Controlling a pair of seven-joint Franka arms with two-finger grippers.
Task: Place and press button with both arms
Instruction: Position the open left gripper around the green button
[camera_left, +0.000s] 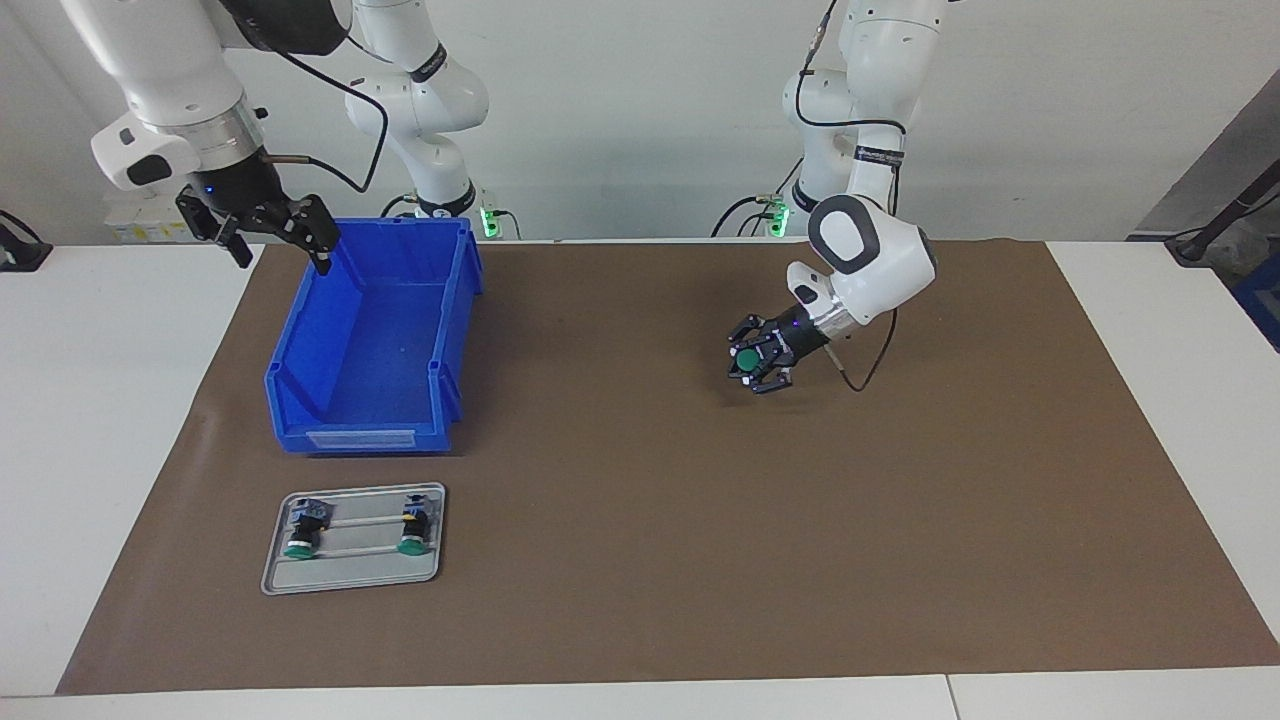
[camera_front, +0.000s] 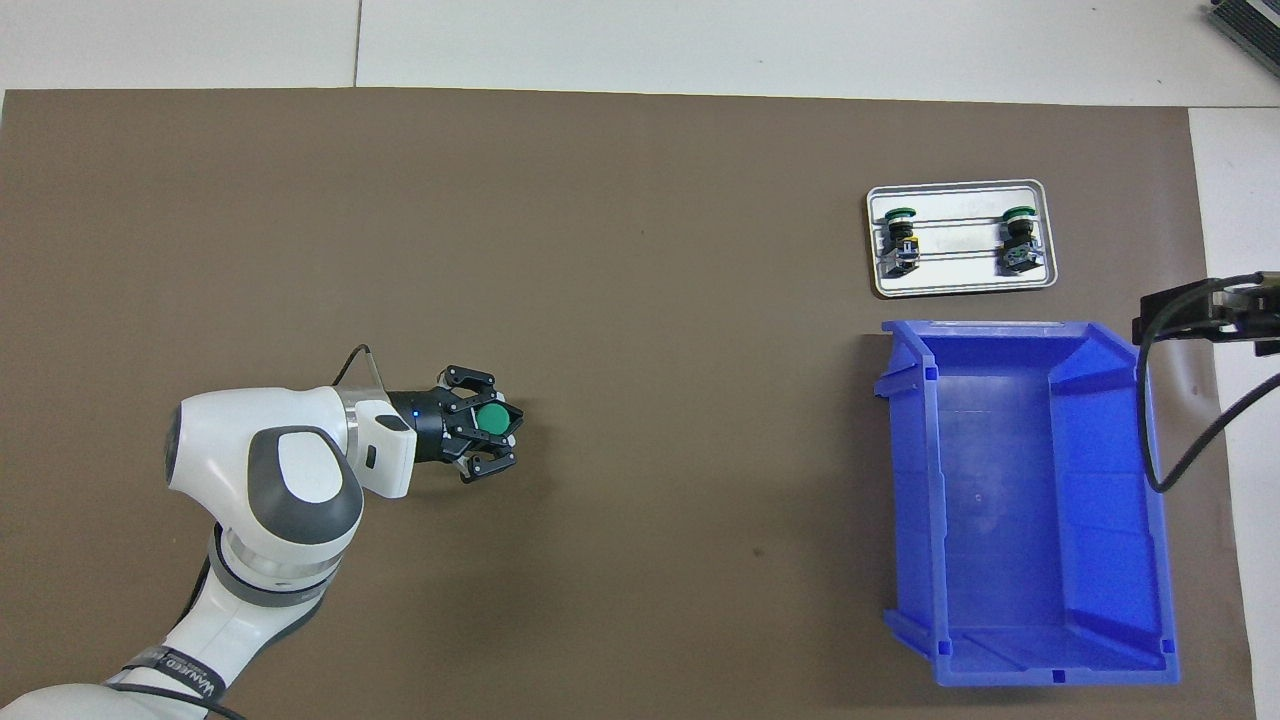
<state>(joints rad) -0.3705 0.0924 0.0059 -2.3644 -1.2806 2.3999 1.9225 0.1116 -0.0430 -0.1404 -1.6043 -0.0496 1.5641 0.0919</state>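
Bright, even overhead lighting; soft short shadow under blue bin (camera_left: 375, 340); both views sharp, no glare

A round green-capped button (camera_left: 746, 360) sits in the black left gripper (camera_left: 756, 365); plain brown mat (camera_left: 640, 560), bright blue plastic bin (camera_left: 375, 340), silver-grey metal tray (camera_left: 352, 580).

A robotics lab: two large white jointed robot arms (camera_left: 870, 150) trailing black cables are mounted at a plain white worktop (camera_left: 100, 400) covered by a brown paper mat (camera_left: 700, 500), with a blue plastic parts bin (camera_left: 375, 340) and a small grey metal fixture tray (camera_left: 355, 575) against a bare wall.
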